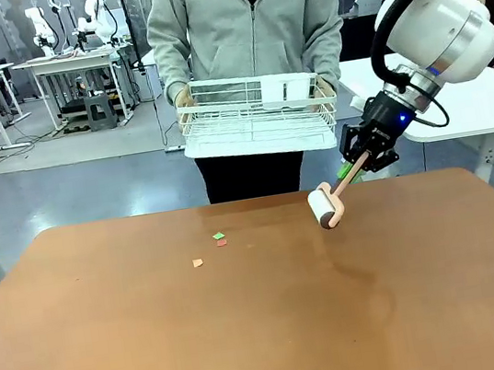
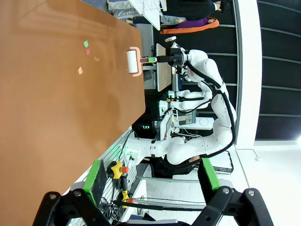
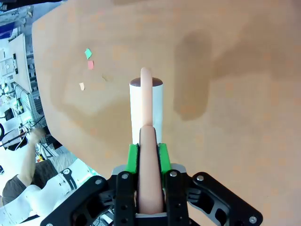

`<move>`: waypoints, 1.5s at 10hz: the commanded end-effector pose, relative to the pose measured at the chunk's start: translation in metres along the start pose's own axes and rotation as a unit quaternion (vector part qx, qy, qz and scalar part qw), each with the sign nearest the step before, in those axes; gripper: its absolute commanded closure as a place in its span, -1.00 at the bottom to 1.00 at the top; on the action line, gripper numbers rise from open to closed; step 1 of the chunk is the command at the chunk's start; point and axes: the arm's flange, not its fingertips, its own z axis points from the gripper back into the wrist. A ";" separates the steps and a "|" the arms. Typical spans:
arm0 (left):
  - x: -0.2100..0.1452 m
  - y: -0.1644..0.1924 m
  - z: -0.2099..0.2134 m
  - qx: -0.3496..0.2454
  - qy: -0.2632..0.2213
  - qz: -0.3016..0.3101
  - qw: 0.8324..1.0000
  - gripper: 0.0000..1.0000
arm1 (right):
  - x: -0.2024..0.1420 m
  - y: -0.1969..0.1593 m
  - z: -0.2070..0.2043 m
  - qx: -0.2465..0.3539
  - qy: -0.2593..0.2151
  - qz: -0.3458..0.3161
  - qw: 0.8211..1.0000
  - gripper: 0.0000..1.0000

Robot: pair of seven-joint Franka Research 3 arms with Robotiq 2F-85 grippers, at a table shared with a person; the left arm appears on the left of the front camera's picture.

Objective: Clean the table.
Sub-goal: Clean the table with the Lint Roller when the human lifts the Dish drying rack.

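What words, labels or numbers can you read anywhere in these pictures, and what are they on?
No text can be read.
The lint roller, the white wire rack and the table bear no visible print.
The equipment behind the robot, seen in the left wrist view, may carry labels, but they are too small and blurred to read.
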 end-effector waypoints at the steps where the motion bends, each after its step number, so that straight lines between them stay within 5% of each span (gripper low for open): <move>1: -0.002 0.000 0.002 0.005 0.001 -0.002 1.000 -1.00 | 0.004 0.000 -0.004 -0.009 -0.003 -0.031 0.999 0.57; 9: -0.002 0.000 0.002 0.005 0.001 -0.002 1.000 -1.00 | 0.018 -0.018 -0.042 -0.037 -0.010 -0.049 0.998 0.57; 15: -0.002 0.000 0.002 0.005 0.001 -0.002 1.000 -1.00 | 0.029 -0.006 -0.094 -0.024 0.033 -0.036 0.999 0.57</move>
